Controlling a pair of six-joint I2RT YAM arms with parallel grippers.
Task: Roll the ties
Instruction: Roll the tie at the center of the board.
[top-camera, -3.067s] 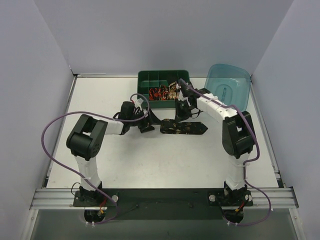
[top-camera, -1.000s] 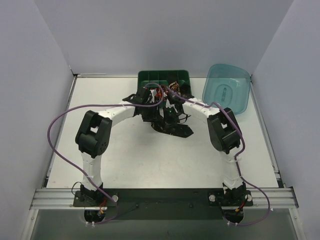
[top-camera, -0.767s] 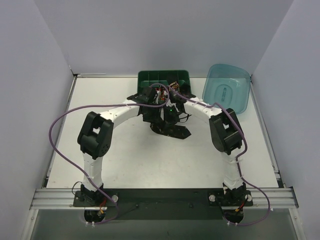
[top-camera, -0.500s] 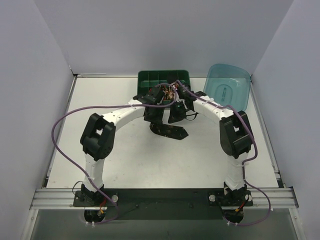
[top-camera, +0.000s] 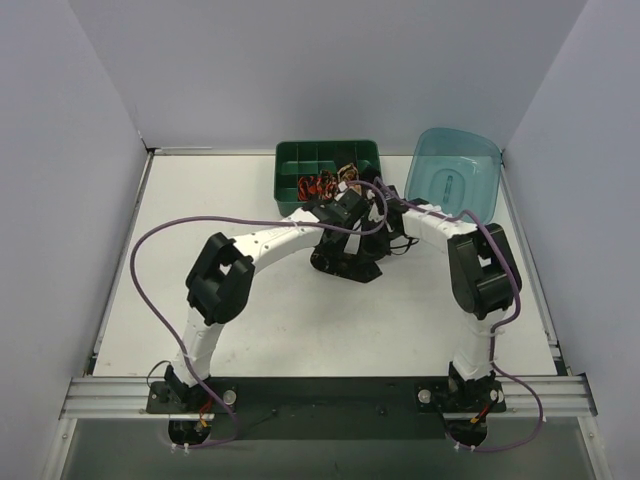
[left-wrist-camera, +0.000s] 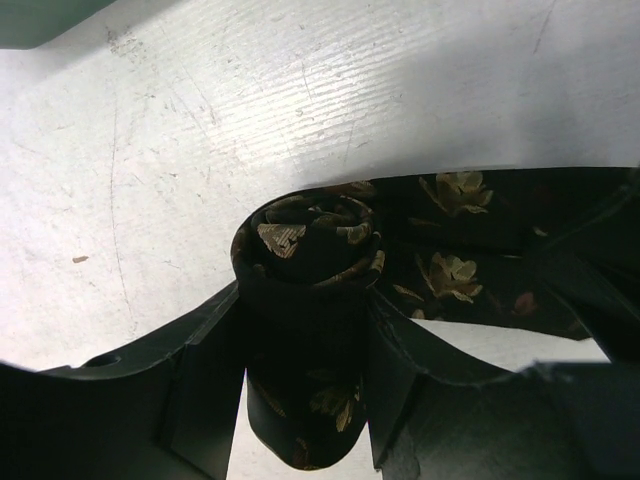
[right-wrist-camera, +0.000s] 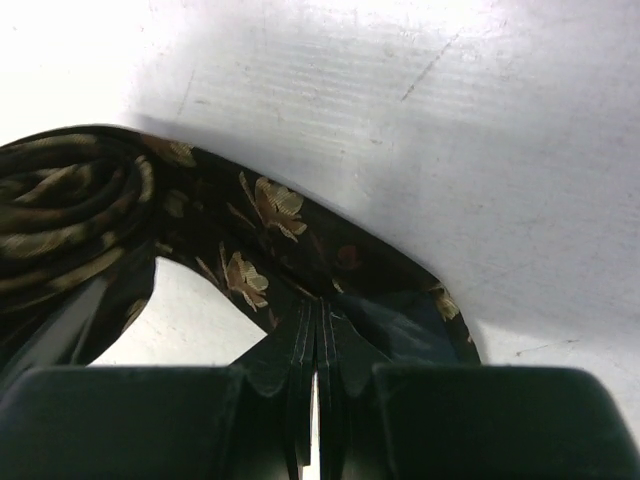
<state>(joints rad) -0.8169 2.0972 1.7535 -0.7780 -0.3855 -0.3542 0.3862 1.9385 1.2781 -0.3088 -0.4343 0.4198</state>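
Note:
One of the ties (top-camera: 352, 266), black with gold motifs, lies in front of the green tray. Its rolled end (left-wrist-camera: 305, 240) stands between the fingers of my left gripper (left-wrist-camera: 305, 312), which press on it from both sides. The unrolled tail (left-wrist-camera: 470, 250) runs off to the right on the table. My right gripper (right-wrist-camera: 318, 322) is shut, its tips pinching that tail (right-wrist-camera: 270, 225) beside the roll (right-wrist-camera: 60, 215). From above, the left gripper (top-camera: 336, 238) and the right gripper (top-camera: 380, 243) sit close together over the tie. Small rolled ties (top-camera: 320, 186) fill compartments of the tray.
The dark green compartment tray (top-camera: 300, 155) stands just behind both grippers. A translucent teal tub (top-camera: 455, 170) sits at the back right. Purple cables loop from both arms. White walls close in the table on three sides.
The tie went from a long flat strip to a short one with a thick roll. My left arm has swung right with the roll; the right gripper has stayed shut on the tail.

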